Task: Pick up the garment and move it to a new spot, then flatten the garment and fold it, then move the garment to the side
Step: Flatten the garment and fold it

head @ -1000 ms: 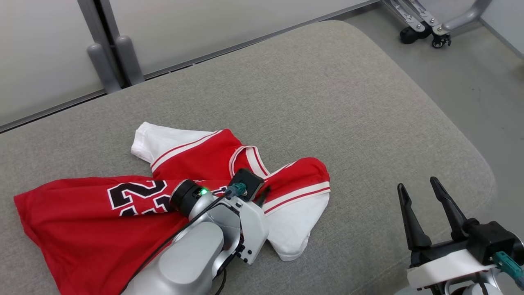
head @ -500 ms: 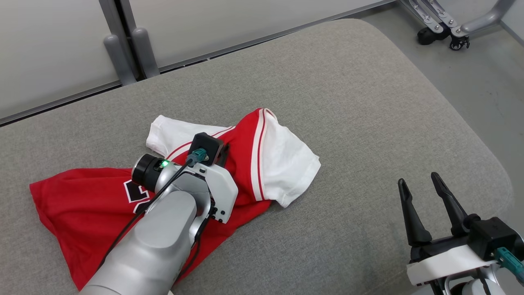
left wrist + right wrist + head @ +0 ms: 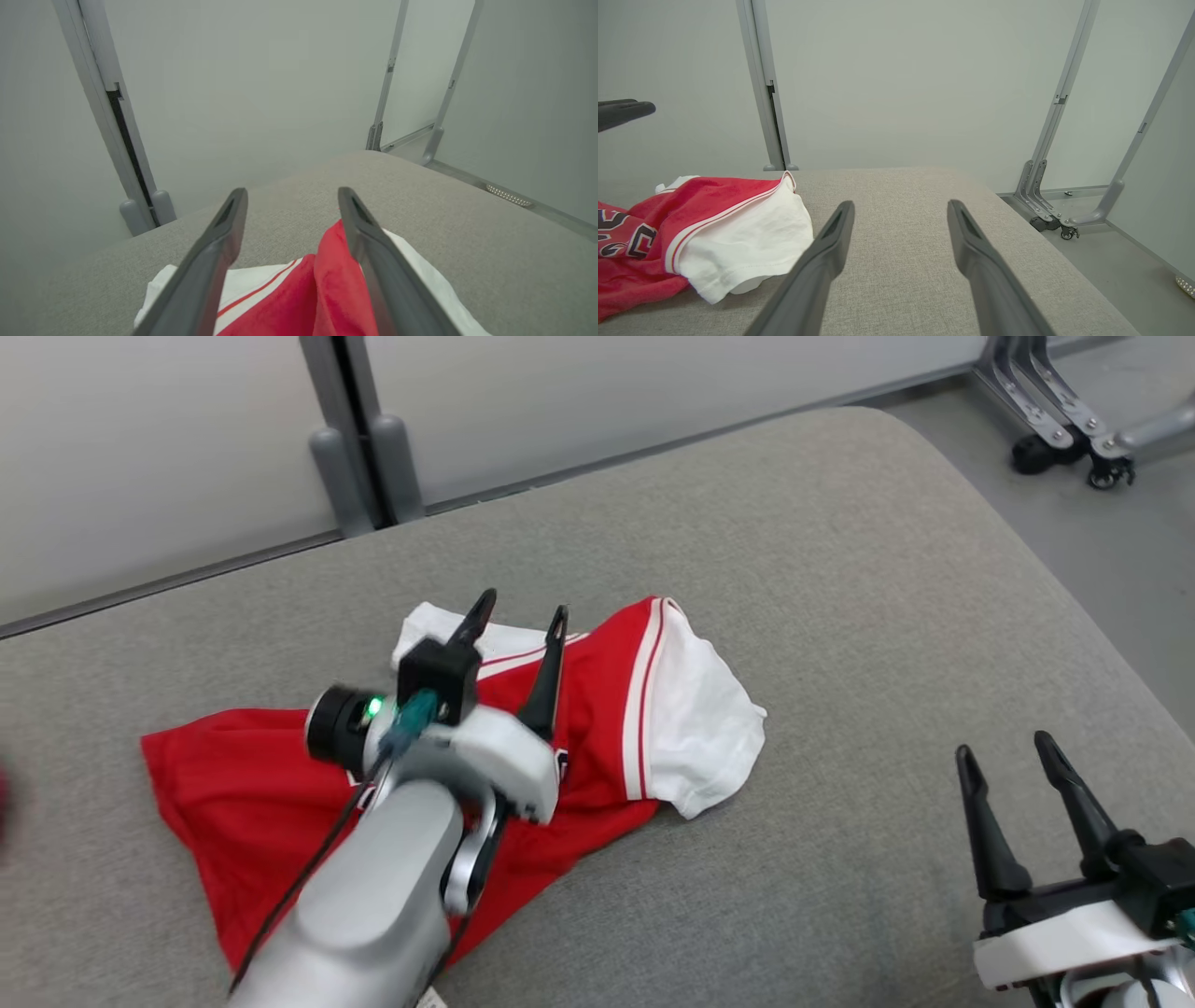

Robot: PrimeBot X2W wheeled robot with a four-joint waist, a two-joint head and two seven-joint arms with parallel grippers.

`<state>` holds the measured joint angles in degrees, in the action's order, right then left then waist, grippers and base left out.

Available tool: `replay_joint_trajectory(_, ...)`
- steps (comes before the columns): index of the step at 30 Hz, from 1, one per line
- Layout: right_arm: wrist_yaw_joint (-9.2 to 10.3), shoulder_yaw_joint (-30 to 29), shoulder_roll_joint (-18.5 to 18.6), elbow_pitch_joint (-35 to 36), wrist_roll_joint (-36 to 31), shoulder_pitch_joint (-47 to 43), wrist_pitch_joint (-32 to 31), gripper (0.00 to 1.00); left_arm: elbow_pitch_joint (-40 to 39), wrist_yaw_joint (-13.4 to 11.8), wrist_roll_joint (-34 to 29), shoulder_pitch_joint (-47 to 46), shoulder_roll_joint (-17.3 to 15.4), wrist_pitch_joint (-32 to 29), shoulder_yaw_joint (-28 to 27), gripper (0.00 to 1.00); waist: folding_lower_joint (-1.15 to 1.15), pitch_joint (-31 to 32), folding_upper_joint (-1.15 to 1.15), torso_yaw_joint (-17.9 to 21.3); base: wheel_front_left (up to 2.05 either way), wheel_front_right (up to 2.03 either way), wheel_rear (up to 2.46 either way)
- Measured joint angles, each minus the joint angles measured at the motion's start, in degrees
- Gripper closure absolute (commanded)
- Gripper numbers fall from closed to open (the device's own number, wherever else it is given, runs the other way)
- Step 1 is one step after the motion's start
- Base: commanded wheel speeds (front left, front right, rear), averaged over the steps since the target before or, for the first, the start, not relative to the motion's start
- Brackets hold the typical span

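The crumpled red-and-white jersey [image 3: 597, 709] lies left of centre on the grey padded surface [image 3: 840, 616], long axis running left to right, directly under the left gripper [image 3: 523, 607], which is spread and empty. The right gripper [image 3: 1005, 749], spread too, sits well apart, near right.

Grey cushion [image 3: 840, 616], pale wall panels [image 3: 140, 448], wheeled frame [image 3: 1074, 439]

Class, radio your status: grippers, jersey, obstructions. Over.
Left gripper open over jersey, empty. Right gripper open, off to the side. Jersey bunched on grey cushion. Path unobstructed.

Wide cushion [image 3: 887, 616] lies open right of the crumpled garment [image 3: 607, 709].
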<state>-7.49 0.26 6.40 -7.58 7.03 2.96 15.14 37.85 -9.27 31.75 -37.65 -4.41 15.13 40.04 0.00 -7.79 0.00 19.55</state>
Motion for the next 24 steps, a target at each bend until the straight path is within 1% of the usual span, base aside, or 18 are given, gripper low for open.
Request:
replay_joint_trajectory(2, 0.0, -0.92, 0.48, 0.54, -0.15, -0.75, 0.0, 0.0, -6.56, -1.43, -1.85, 6.67, -1.52, 0.0, -3.2, 0.0, 0.0, 0.82, 0.0, -1.27, 0.0, 0.0, 0.0)
replay_joint_trajectory(5, 0.0, -1.93, 1.24, 0.85, -0.46, -1.89, 0.0, 0.0, -14.21, -2.9, -4.64, 17.44, -3.58, -0.04, -7.25, 0.0, 0.0, 2.33, 0.0, -3.4, 0.0, 0.0, 0.0)
replay_joint_trajectory(7, 0.0, -2.49, 1.63, 0.8, -0.77, -3.07, 0.0, 0.0, -18.37, -3.78, -6.06, 23.24, -4.07, -0.04, -10.45, 0.0, 0.0, 3.4, 0.0, -4.99, 0.0, 0.0, 0.0)
replay_joint_trajectory(9, 0.0, -3.16, 1.74, 0.76, -0.93, -3.79, 0.0, 0.0, -21.34, -4.19, -7.69, 28.87, -4.35, 0.0, -13.91, 0.0, 0.0, 4.36, 0.0, -6.75, 0.0, 0.0, 0.0)
replay_joint_trajectory(10, 0.0, -3.16, 1.74, 0.76, -0.93, -3.79, 0.0, 0.0, -21.34, -4.19, -7.69, 28.87, -4.35, 0.0, -13.91, 0.0, 0.0, 4.36, 0.0, -6.75, 0.0, 0.0, 0.0)
replay_joint_trajectory(13, 0.0, -3.47, 1.74, 0.56, -0.96, -4.37, 0.0, 0.0, -24.48, -4.39, -9.02, 36.36, -4.22, -0.04, -19.68, 0.0, 0.0, 5.5, 0.0, -9.4, 0.0, 0.0, 0.0)
replay_joint_trajectory(15, -0.01, -3.79, 1.59, 0.14, -0.98, -4.74, 0.0, 0.0, -25.61, -3.66, -10.15, 40.12, -3.63, -0.04, -22.76, 0.0, 0.0, 6.09, 0.0, -11.16, 0.0, 0.0, 0.0)
replay_joint_trajectory(19, 0.0, -4.71, 0.91, -1.47, -0.93, -5.94, 0.0, 0.0, -26.52, -0.93, -13.13, 45.21, -2.18, -0.04, -28.11, 0.0, 0.0, 7.13, 0.0, -14.44, 0.0, 0.0, 0.0)
replay_joint_trajectory(24, 0.0, -5.49, 0.16, -2.82, -1.02, -6.55, 0.0, 0.0, -26.02, 3.01, -16.38, 47.71, -0.64, -0.04, -32.17, 0.0, 0.0, 8.31, 0.0, -17.73, 0.0, 0.0, 0.0)
